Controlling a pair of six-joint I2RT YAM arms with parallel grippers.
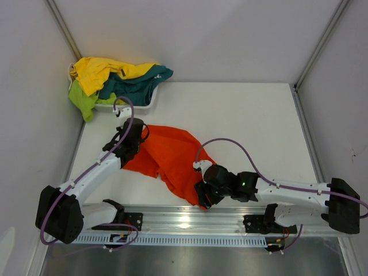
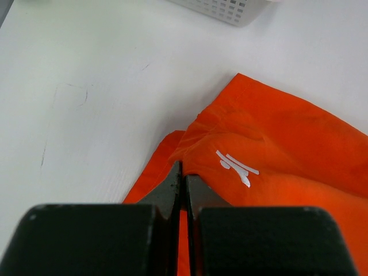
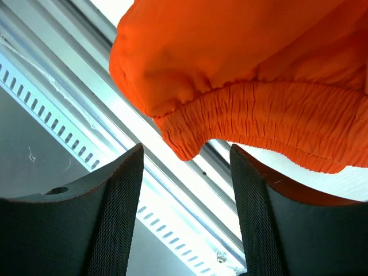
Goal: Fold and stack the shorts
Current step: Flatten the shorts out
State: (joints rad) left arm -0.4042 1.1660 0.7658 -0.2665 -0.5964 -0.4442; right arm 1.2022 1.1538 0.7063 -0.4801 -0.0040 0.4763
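Note:
The orange shorts (image 1: 172, 155) lie crumpled across the near middle of the table. My left gripper (image 1: 141, 137) is shut on their left edge. In the left wrist view the fabric (image 2: 287, 144) bunches up at the closed tips of the left gripper (image 2: 183, 172), beside a small white logo (image 2: 236, 167). My right gripper (image 1: 204, 196) stands open at the near end of the shorts. Their elastic waistband (image 3: 264, 115) hangs just above the gap of the right gripper (image 3: 185, 150), untouched by the pads. Yellow (image 1: 98, 72), teal (image 1: 138, 83) and lime-green (image 1: 83, 102) shorts are heaped in the basket.
The white plastic basket (image 1: 146, 104) stands at the table's far left corner, and its edge shows in the left wrist view (image 2: 230, 8). A metal rail (image 1: 190, 218) runs along the near edge under the right gripper. White walls close in the left, back and right sides.

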